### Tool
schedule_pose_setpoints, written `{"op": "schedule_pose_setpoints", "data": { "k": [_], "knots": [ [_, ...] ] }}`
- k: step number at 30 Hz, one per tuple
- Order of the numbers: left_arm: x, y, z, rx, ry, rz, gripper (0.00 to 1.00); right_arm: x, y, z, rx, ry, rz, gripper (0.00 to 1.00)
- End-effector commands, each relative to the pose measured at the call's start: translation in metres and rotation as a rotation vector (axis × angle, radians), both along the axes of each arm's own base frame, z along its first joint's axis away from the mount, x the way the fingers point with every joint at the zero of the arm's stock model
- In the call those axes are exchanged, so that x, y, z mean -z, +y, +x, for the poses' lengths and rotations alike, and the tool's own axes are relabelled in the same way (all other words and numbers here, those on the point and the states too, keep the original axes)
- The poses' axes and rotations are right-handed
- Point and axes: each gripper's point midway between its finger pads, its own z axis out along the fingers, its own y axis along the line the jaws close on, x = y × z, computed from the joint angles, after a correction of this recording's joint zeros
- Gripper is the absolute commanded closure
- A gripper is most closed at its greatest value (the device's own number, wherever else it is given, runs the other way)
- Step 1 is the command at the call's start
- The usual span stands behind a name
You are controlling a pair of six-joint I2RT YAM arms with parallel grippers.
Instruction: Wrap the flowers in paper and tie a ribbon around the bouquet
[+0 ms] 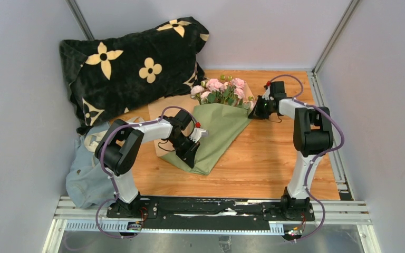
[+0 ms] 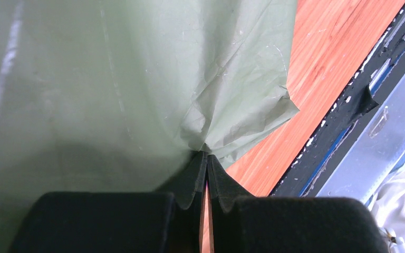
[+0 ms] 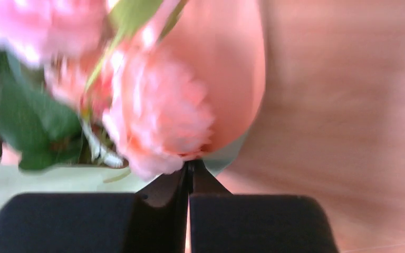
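Flowers (image 1: pixel 221 89), pink and cream with green leaves, lie on the wooden worktop (image 1: pixel 285 158) inside the paper (image 1: pixel 219 132). Its olive-green sheet is folded over the stems, and the blooms stick out at the far end near a black pillow (image 1: pixel 137 58). We see the left claw (image 2: pixel 206 157) pinched almost closed on a creased corner of the green sheet, at the wrap's narrow near end. The right claw (image 3: pixel 190 167) is fully closed. Its tips sit at the rim of the tan sheet (image 3: pixel 232 79), just beside a pink bloom. We cannot tell whether any paper is caught between them.
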Motion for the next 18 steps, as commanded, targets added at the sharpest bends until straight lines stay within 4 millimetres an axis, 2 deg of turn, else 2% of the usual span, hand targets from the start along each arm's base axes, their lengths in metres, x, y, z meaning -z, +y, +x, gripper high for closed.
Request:
{"op": "schedule_pose_setpoints", "data": {
  "k": [1, 2, 3, 6, 8, 10, 12, 15, 16, 17, 18],
  "knots": [
    [0.013, 0.012, -0.014, 0.02, 0.05, 0.066, 0.92, 0.023, -0.059, 0.029, 0.126, 0.063, -0.16, 1.0],
    [0.013, 0.012, -0.014, 0.021, 0.052, 0.067, 0.91, 0.021, -0.075, 0.036, 0.154, 0.067, -0.18, 1.0],
    [0.013, 0.012, -0.014, 0.022, 0.052, 0.067, 0.92, 0.015, -0.08, 0.043, 0.16, 0.057, -0.196, 1.0],
    [0.013, 0.012, -0.013, 0.022, 0.05, 0.065, 0.91, -0.022, -0.084, 0.055, 0.14, -0.011, -0.23, 1.0],
    [0.013, 0.012, -0.015, 0.023, 0.057, 0.064, 0.91, -0.051, -0.083, 0.051, 0.128, -0.075, -0.264, 1.0],
    [0.013, 0.011, -0.015, 0.024, 0.061, 0.061, 0.91, -0.079, -0.058, 0.036, 0.062, -0.148, -0.286, 1.0],
    [0.013, 0.011, -0.015, 0.024, 0.061, 0.061, 0.91, -0.109, -0.025, 0.014, -0.02, -0.234, -0.292, 1.0],
    [0.012, 0.01, -0.014, 0.022, 0.059, 0.059, 0.91, -0.107, 0.036, -0.038, -0.19, -0.253, -0.264, 1.0],
    [0.012, 0.01, -0.014, 0.022, 0.059, 0.058, 0.91, -0.099, 0.058, -0.057, -0.247, -0.24, -0.224, 1.0],
    [0.012, 0.01, -0.014, 0.023, 0.059, 0.058, 0.91, -0.083, 0.082, -0.082, -0.299, -0.198, -0.166, 1.0],
    [0.012, 0.01, -0.014, 0.023, 0.057, 0.058, 0.91, -0.079, 0.096, -0.092, -0.316, -0.181, -0.108, 1.0]
  ]
}}
